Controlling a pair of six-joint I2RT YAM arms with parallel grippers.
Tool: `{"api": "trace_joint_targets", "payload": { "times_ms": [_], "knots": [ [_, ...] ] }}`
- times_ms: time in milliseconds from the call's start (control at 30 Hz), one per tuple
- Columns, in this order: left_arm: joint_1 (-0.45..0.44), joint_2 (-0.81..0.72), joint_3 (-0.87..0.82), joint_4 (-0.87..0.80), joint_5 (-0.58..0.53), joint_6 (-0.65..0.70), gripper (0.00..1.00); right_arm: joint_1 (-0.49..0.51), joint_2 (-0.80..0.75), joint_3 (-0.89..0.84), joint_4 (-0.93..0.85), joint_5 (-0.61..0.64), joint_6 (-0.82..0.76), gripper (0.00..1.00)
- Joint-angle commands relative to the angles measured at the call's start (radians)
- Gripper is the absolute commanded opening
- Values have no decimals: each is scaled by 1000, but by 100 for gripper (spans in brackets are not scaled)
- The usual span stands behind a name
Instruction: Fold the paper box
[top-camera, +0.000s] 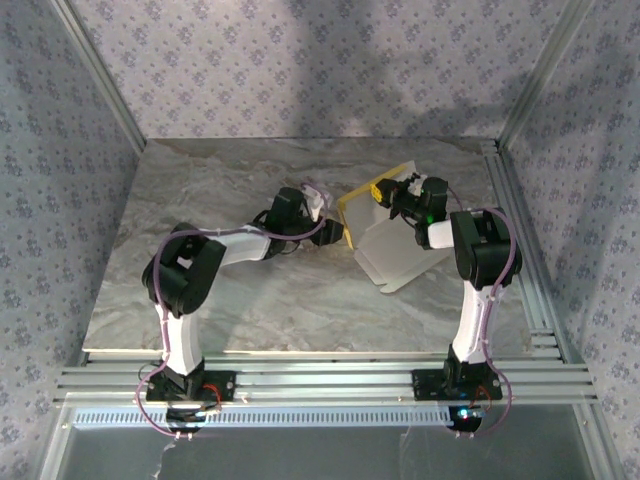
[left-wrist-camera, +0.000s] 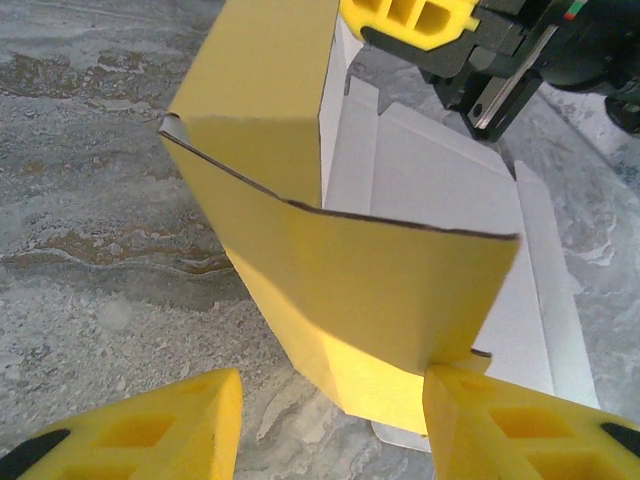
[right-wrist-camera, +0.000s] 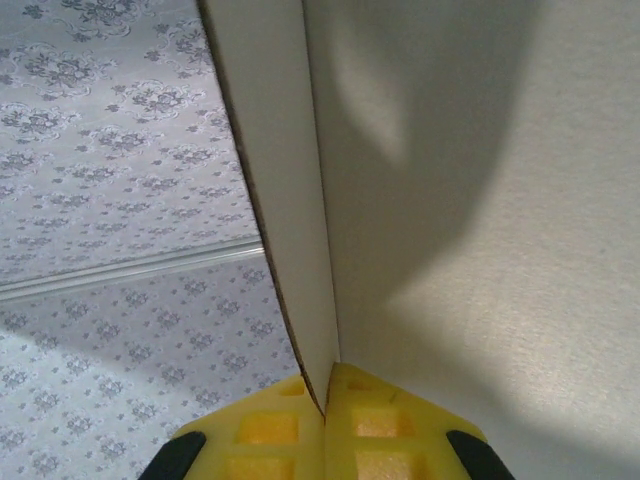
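Observation:
The paper box (top-camera: 400, 255) lies partly folded at the table's centre right, white inner panels flat and a yellow flap (top-camera: 358, 208) standing up. My right gripper (top-camera: 385, 190) is shut on the upper edge of that raised card (right-wrist-camera: 470, 200), which is pinched between its yellow fingertips (right-wrist-camera: 325, 405). My left gripper (top-camera: 325, 212) is beside the flap on its left. In the left wrist view its jaws (left-wrist-camera: 330, 430) stand open, with the yellow flap (left-wrist-camera: 350, 290) hanging between them and its lower corner against the right finger (left-wrist-camera: 520, 425). The left finger (left-wrist-camera: 140, 430) is apart from the card.
The marble tabletop (top-camera: 200, 270) stretches to the left and front of the box. Aluminium frame rails (top-camera: 520, 240) run along the right side and the near edge. Patterned walls (top-camera: 300, 60) close in the back and sides.

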Motion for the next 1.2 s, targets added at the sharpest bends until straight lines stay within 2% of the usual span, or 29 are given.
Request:
{"api": "trace_joint_targets", "payload": {
  "times_ms": [0, 467, 733, 967, 1167],
  "knots": [
    [-21, 19, 50, -61, -43, 40, 51, 0, 16, 23, -9, -11, 18, 0],
    [-38, 59, 105, -68, -58, -20, 58, 4, 17, 23, -6, -8, 18, 0],
    [-63, 78, 144, -121, -148, -70, 57, 5, 19, 28, -6, -5, 23, 0],
    [-82, 95, 180, -182, -212, -59, 53, 6, 19, 25, 0, -6, 26, 0],
    [-104, 102, 236, -297, -310, -32, 51, 6, 18, 23, 4, -3, 28, 0]
  ]
}}
